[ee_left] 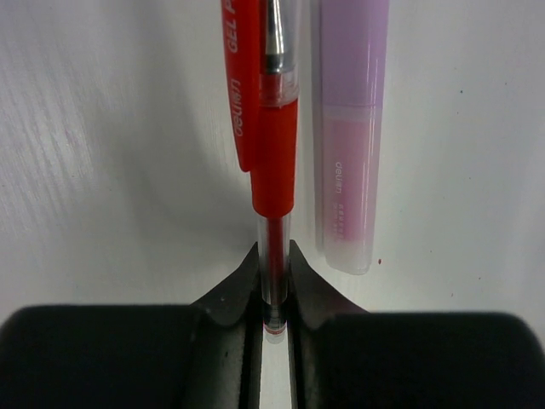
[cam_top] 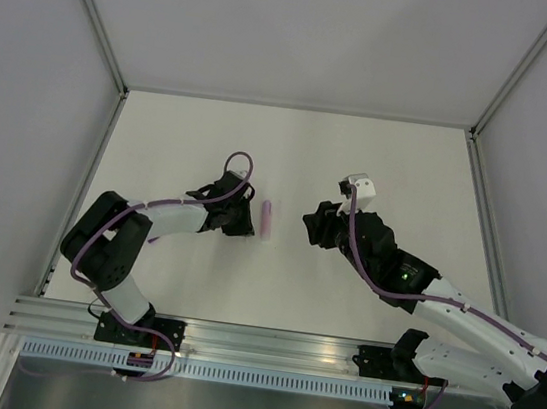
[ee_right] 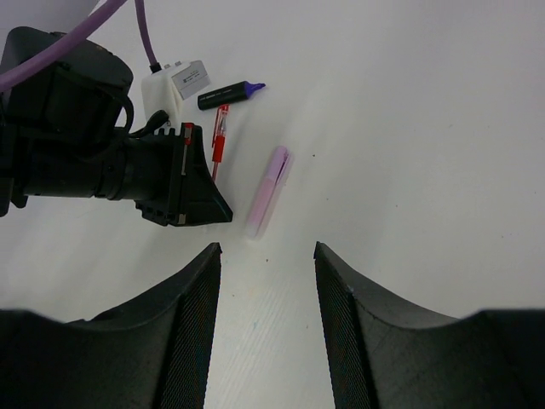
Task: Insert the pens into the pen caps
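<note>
My left gripper [ee_left: 274, 260] is shut on the clear rear end of the red pen [ee_left: 274, 170], which points away from it over the table. A red clip piece marked GEL [ee_left: 241, 85] lies along the pen's front. Just right of it lies the pale pink pen [ee_left: 349, 187], its far half lilac. In the right wrist view the red pen [ee_right: 219, 145], the pink pen [ee_right: 268, 192] and a dark purple-black pen [ee_right: 223, 97] with a bare purple tip lie ahead. My right gripper [ee_right: 268, 247] is open and empty, held high over the table, well away from the pink pen [cam_top: 266, 220]. No loose pen caps show.
The left arm's black gripper [ee_right: 183, 183] and its purple cable [ee_right: 145, 30] fill the left of the right wrist view. The white table [cam_top: 410, 162] is fenced by metal rails at the sides. Both arms' bases sit on the front rail [cam_top: 265, 345].
</note>
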You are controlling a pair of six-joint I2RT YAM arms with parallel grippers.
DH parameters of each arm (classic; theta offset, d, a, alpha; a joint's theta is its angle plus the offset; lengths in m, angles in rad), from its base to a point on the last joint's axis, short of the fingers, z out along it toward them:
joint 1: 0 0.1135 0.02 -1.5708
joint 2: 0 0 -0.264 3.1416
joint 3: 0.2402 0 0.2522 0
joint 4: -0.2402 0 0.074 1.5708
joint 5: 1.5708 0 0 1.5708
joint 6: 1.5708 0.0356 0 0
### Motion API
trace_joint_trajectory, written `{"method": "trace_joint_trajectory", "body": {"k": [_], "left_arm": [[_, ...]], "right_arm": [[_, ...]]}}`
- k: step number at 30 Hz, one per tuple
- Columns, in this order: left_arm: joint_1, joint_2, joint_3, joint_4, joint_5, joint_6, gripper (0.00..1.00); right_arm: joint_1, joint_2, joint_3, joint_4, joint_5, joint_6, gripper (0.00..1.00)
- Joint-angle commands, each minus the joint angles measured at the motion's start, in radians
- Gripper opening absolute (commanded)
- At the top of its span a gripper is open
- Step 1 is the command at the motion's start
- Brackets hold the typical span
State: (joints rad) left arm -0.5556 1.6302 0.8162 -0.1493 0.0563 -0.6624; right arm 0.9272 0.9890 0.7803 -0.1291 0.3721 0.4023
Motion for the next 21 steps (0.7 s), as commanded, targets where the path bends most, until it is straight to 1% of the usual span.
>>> {"method": "trace_joint_trajectory", "body": {"k": [1, 2, 3, 5, 12, 16, 18, 19, 21], "left_arm": [[0.003, 0.020, 0.034, -0.035, -0.018, -0.028, 0.18], [0.002, 0.022, 0.034, -0.041, -0.024, -0.029, 0.20], [0.002, 0.022, 0.035, -0.045, -0.024, -0.031, 0.25], [0.002, 0.019, 0.038, -0.056, -0.019, -0.031, 0.29], [0.002, -0.010, 0.029, -0.085, -0.035, -0.037, 0.35], [0.002, -0.059, 0.018, -0.091, -0.041, -0.042, 0.38], [0.002, -0.099, 0.064, -0.134, -0.052, -0.026, 0.41], [0.002, -0.111, 0.089, -0.148, -0.052, 0.007, 0.43], [0.006, -0.127, 0.194, -0.203, -0.050, 0.055, 0.47]], "right_arm": [[-0.002, -0.021, -0.003, 0.023, -0.004, -0.014, 0.54], [-0.002, -0.021, -0.004, 0.026, -0.004, -0.016, 0.54], [-0.002, -0.018, -0.003, 0.026, -0.004, -0.014, 0.54], [-0.001, -0.012, -0.003, 0.023, -0.005, -0.017, 0.54], [-0.002, -0.010, -0.004, 0.020, -0.006, -0.023, 0.55], [-0.004, -0.010, -0.004, 0.019, -0.015, -0.022, 0.55], [-0.004, -0.012, -0.004, 0.017, -0.019, -0.022, 0.55], [-0.004, -0.012, -0.004, 0.019, -0.022, -0.022, 0.55], [-0.002, -0.013, -0.007, 0.022, -0.035, -0.023, 0.55]]}}
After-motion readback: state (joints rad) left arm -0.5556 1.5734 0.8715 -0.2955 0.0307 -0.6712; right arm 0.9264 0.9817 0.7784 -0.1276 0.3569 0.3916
